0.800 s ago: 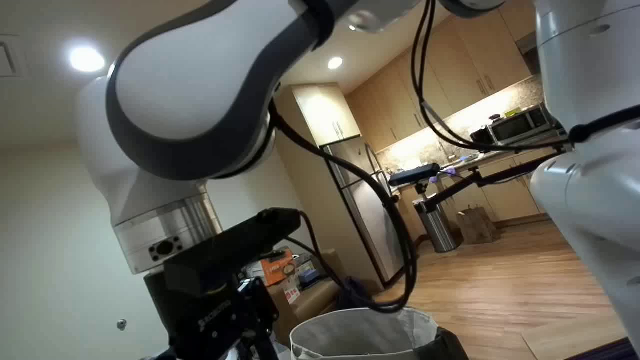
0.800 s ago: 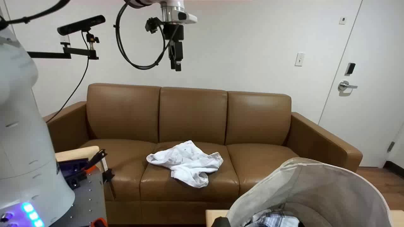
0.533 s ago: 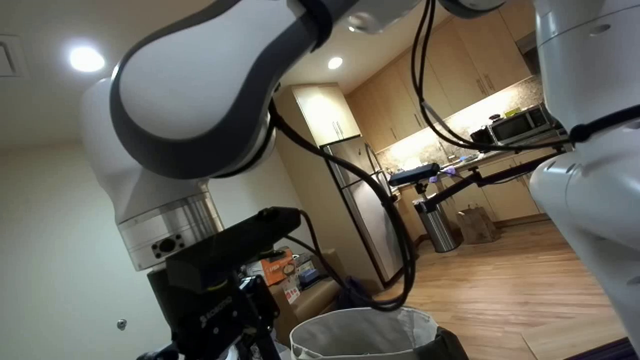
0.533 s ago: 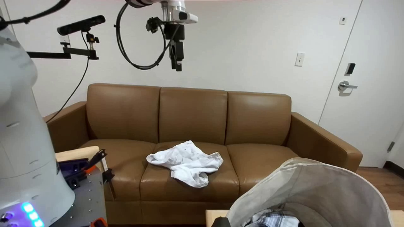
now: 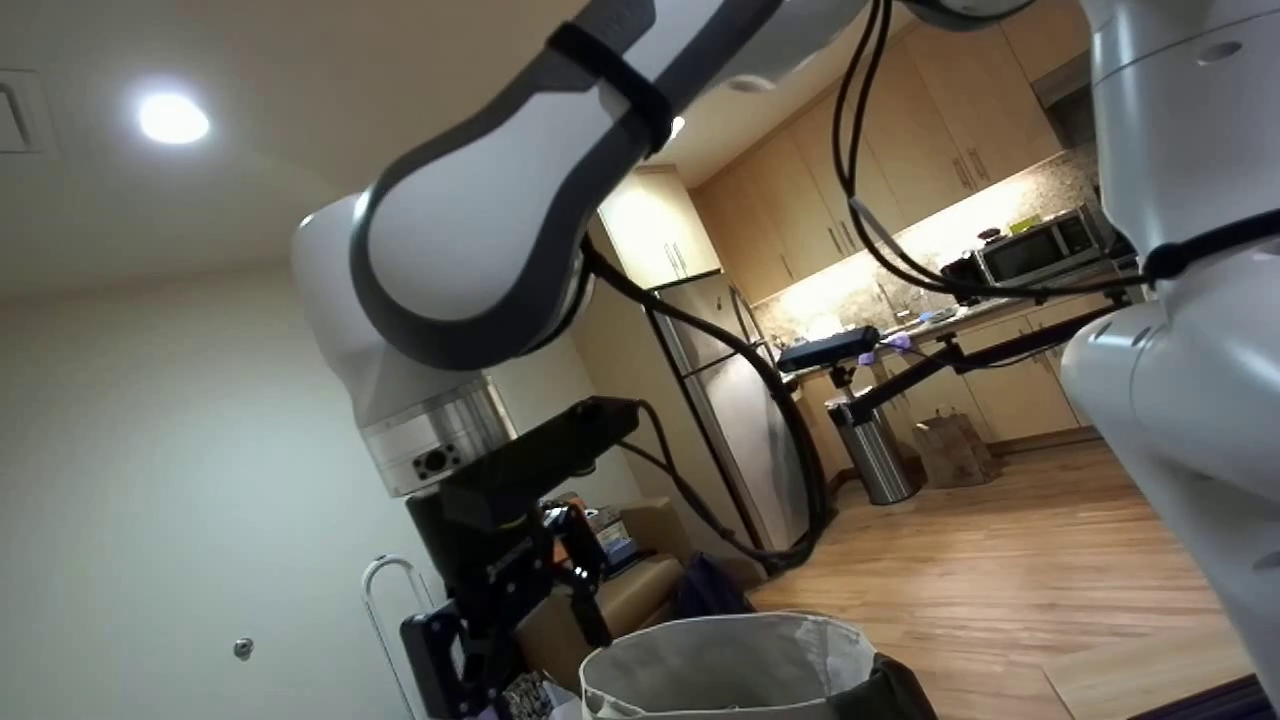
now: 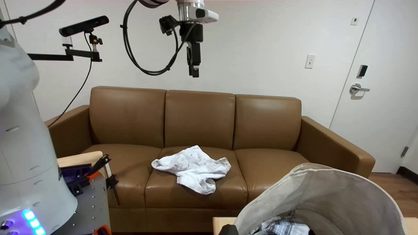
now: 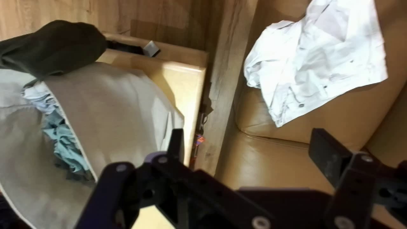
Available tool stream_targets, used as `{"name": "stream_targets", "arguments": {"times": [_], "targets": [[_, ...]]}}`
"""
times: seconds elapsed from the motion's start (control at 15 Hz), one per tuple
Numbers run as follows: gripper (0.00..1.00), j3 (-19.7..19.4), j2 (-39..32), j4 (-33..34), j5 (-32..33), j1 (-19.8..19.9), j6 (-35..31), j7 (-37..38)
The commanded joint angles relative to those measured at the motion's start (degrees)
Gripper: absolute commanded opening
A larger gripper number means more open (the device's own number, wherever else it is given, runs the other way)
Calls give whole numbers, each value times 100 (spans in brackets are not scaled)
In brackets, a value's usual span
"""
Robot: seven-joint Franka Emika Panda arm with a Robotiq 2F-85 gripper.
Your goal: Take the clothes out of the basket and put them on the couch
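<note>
Nearest in the wrist view, the gripper (image 7: 251, 146) is unclenched, its jaws spread wide, and it blocks sight of part of the outer wall of the basket (image 7: 120, 117). The basket stands on a pale wooden surface (image 7: 187, 92); its left side is cut off here, its lower part in both exterior views. Its grey-white wall is creased and ends in a thin rim. Dark olive cloth (image 7: 60, 47) lies over that rim; whether it is a garment cannot be told. Inside, teal cloth (image 7: 65, 141) is partly hidden by the wall, and in an exterior view only a portion of a plaid cloth (image 6: 289, 227) shows. Beyond, a crumpled white garment (image 6: 192, 166) lies on the middle seat of the brown leather couch (image 6: 200, 117), its top cropped by the wrist view's edge. Farther off, in an exterior view, the arm (image 5: 470, 240) partly covers some boxes (image 5: 612, 535); a refrigerator (image 5: 745, 430) and a microwave (image 5: 1030, 253) stand beyond.
</note>
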State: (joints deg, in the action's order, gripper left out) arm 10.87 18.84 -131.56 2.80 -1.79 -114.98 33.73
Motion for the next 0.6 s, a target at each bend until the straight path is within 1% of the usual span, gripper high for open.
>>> {"name": "stream_targets", "arguments": {"times": [0.0,0.13,0.33,0.4,0.47,0.53], "targets": [[100,-253,543,-609,909,322,-58,-350],[100,-477,756,-957,1379,585,-120,-356],[100,-958,921,-1428,1730,941,-490,-745],[100,-975,969,-1504,1818,1089,-513,-527],[100,-856,757,-1206,1600,960,-287,-523],[100,-914,783,-1277,1619,1046,-314,-534]]}}
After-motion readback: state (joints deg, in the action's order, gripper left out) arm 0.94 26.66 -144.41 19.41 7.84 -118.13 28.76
